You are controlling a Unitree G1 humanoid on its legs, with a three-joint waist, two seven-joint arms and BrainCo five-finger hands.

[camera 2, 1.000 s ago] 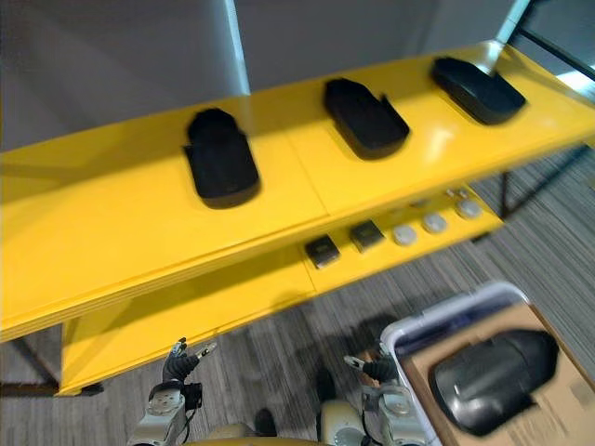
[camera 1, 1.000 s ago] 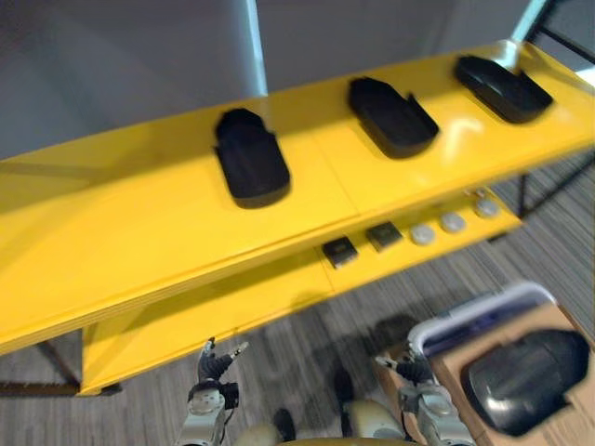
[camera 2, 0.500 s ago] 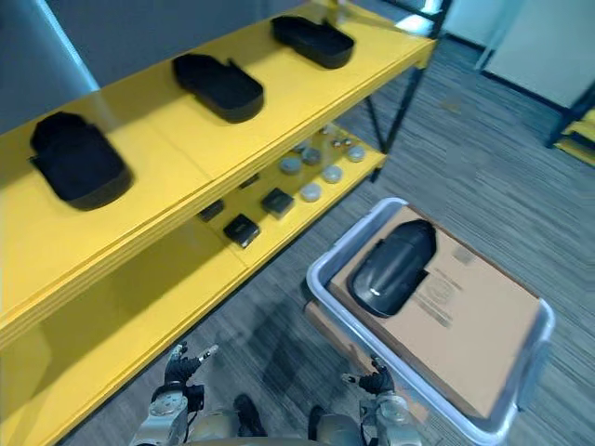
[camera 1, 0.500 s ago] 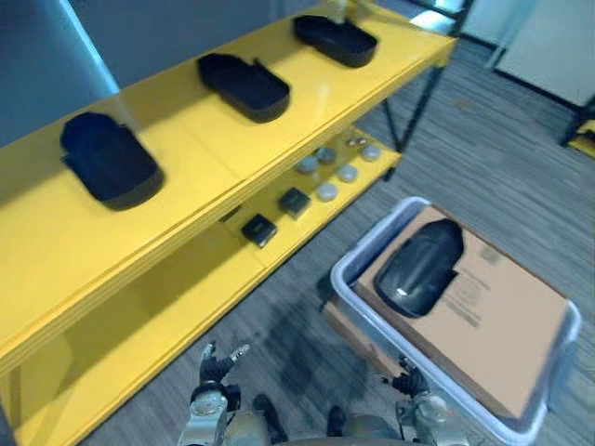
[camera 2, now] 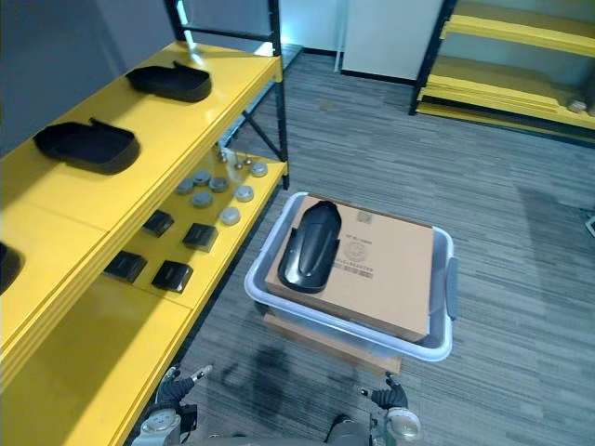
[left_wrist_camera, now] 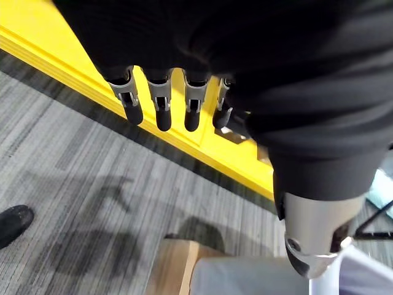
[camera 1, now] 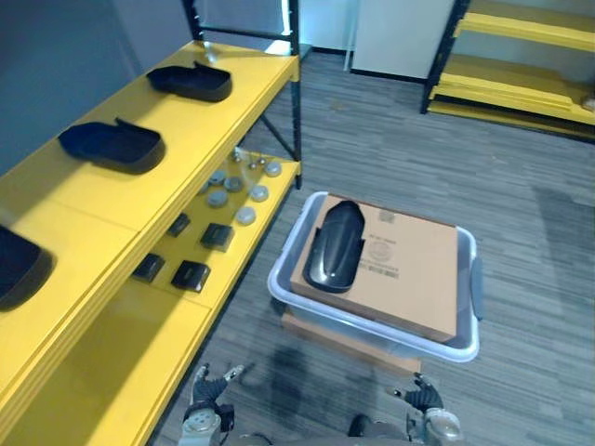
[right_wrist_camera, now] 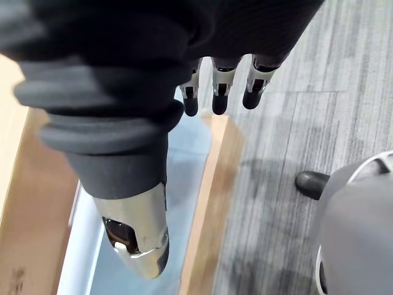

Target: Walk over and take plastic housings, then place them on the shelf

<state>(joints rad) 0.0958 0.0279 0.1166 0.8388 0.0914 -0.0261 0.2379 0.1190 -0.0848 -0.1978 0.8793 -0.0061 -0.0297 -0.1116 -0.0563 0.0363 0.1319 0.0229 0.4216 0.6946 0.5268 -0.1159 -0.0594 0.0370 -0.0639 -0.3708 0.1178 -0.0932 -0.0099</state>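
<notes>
Hanging low, the left hand (camera 1: 209, 388) and right hand (camera 1: 423, 398) have loosely spread fingers and hold nothing. A black housing (camera 1: 337, 246) lies on a cardboard box (camera 1: 409, 269) in a grey tub (camera 1: 372, 325) just ahead of the right hand. More housings (camera 1: 112, 146) sit on the yellow shelf (camera 1: 84, 195) beyond the left hand.

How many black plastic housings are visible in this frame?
4: three on the yellow shelf top: the far housing, the middle housing, the near housing, cut off by the edge. The fourth housing lies on the cardboard box in the bin.
</notes>
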